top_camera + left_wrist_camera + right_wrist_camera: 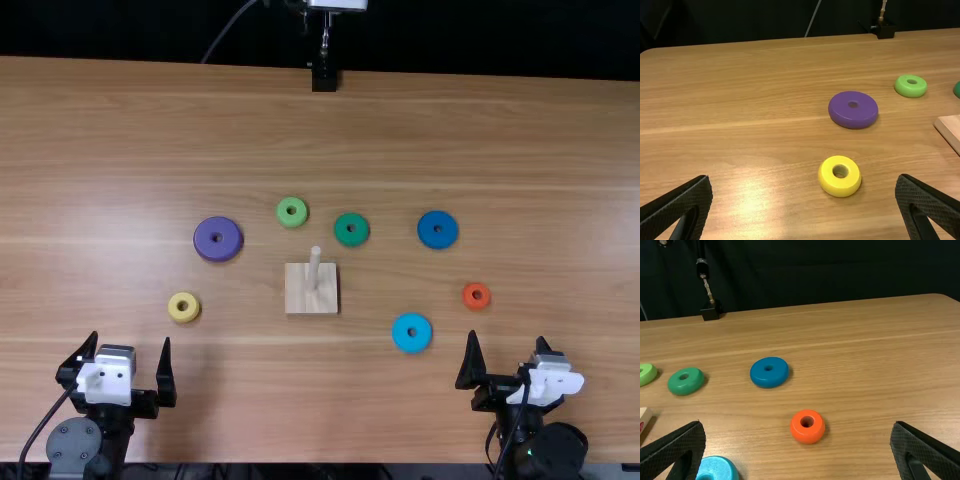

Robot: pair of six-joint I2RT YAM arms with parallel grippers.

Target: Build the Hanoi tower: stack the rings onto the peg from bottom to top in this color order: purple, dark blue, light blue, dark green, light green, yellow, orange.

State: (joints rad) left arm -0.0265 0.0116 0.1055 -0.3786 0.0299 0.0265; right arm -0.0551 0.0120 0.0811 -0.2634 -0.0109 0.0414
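Black cloth (850, 270), its folds barely made out, is seen behind the light brown wooden table (120, 130), whose grain is crossed by a pale glare on the left side. Both arms are cut off by the top view's bottom edge. The left gripper (131, 337) and the right gripper (507, 336) are both held wide, with nothing gripped. At the table's far edge a metal stand (324, 75) is cropped at the top.

Near the middle, the square wooden base (300, 300) is set with its upright peg (314, 268); in both wrist views the base is cut by the edge (a scrap of red mark is shown on its side in the right one, too small to be made out).

All rings are laid flat on the wood, apart from the base. The purple ring (218, 251) is placed to its left, the dark blue ring (438, 243) beyond it to the right, and the light blue ring (412, 346) nearer on the right, cropped in the right wrist view. Just beyond the base the dark green ring (351, 242) and light green ring (292, 223) are seen, each cropped in one wrist view. The yellow ring (184, 319) is found nearer than the purple, the orange ring (476, 305) at the right.
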